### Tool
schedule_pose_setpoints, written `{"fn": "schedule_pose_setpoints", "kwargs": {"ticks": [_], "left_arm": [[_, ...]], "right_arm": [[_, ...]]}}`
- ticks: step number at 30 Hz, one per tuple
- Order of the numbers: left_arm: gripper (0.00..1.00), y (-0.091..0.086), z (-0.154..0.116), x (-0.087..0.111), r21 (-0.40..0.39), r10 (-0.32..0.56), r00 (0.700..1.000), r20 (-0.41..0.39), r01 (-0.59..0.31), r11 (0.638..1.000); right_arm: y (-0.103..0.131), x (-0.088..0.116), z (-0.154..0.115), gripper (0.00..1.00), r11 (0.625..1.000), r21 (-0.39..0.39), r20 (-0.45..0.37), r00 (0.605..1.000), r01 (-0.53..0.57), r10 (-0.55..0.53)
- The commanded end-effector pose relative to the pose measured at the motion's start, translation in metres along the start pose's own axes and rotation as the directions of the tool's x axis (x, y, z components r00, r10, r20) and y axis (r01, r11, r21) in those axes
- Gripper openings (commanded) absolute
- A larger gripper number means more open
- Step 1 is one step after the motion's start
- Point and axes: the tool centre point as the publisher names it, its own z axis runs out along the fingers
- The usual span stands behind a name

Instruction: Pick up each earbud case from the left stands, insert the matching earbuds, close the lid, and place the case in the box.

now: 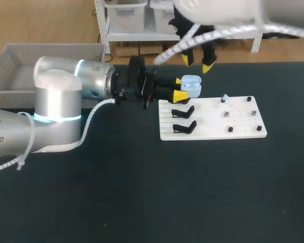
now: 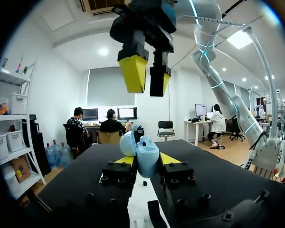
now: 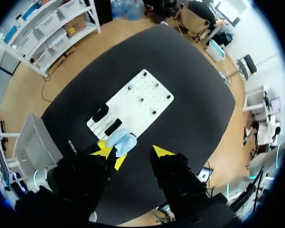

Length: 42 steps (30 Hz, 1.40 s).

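A light-blue earbud case (image 1: 191,86) with its lid open is held above the far-left part of the white board (image 1: 213,121). My left gripper (image 1: 180,88) is shut on it from both sides. In the left wrist view the case (image 2: 142,154) stands upright between the left gripper's yellow fingertips (image 2: 125,160). My right gripper (image 1: 197,63) hangs open and empty above and behind the case. The left wrist view shows the right gripper (image 2: 145,73) directly over it. From the right wrist, the case (image 3: 121,140) lies below the right gripper (image 3: 133,152). A small light-blue earbud (image 1: 224,97) sits on the board.
Two empty black stands (image 1: 183,111) (image 1: 185,127) sit on the board's left part, with several small black pegs (image 1: 226,115) to the right. A grey box (image 1: 10,55) stands at the table's far left, behind my left arm.
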Motion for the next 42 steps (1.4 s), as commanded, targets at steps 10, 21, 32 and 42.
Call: {"fn": "schedule_pose_setpoints", "kwargs": {"ticks": [10,21,32,42], "left_arm": [[0.0,-0.002,0.0,0.0,-0.007,0.003,1.0,0.001,-0.003,1.0],[0.0,-0.002,0.0,0.0,-0.007,0.003,1.0,0.001,-0.003,1.0],[0.0,-0.002,0.0,0.0,-0.007,0.003,1.0,0.001,-0.003,1.0],[0.0,-0.002,0.0,0.0,-0.007,0.003,1.0,0.001,-0.003,1.0]], "right_arm": [[-0.051,-0.078,0.005,0.42,0.957,-0.24,0.145,0.981,0.164,-0.132],[-0.036,-0.114,0.05,0.45,0.88,-0.25,0.141,0.914,0.405,-0.381],[-0.038,-0.129,0.115,0.47,0.83,-0.212,0.144,0.857,0.515,-0.495],[-0.033,-0.116,0.161,0.59,0.824,-0.183,0.091,0.844,0.536,-0.529]]}}
